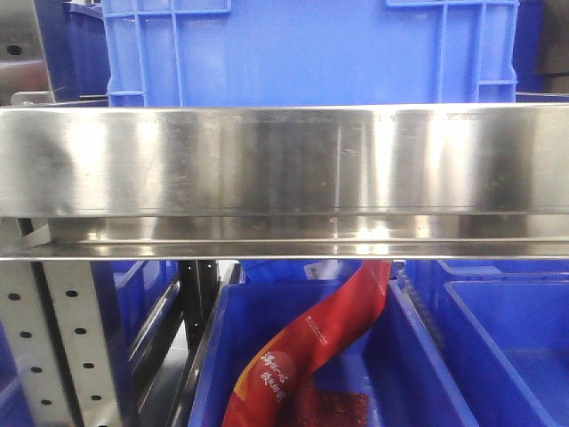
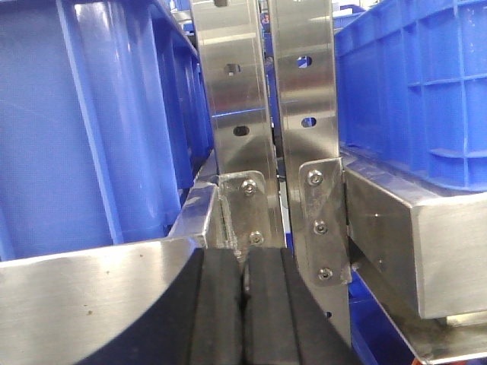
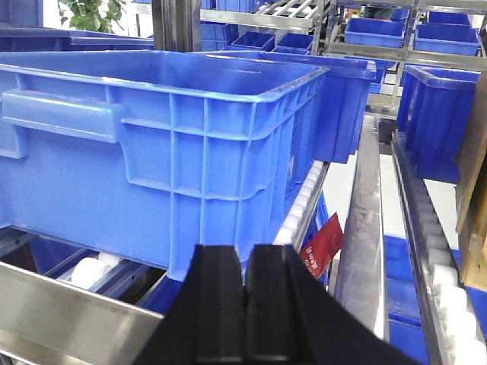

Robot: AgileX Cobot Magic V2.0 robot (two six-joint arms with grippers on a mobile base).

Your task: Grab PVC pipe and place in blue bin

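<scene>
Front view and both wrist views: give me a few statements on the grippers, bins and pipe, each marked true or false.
1. The left gripper has its pads pressed together on nothing. True.
2. The right gripper holds a PVC pipe. False: it is shut with nothing between the pads, and no pipe shows in any view.
3. A red packet hangs down into the lower blue bin in the front view. True.
4. The steel shelf rail carries a green bin. False: the upper bin on it is blue.

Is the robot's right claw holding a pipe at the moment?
No. In the right wrist view the right gripper has its black pads pressed together with nothing between them, in front of a blue bin.
</scene>
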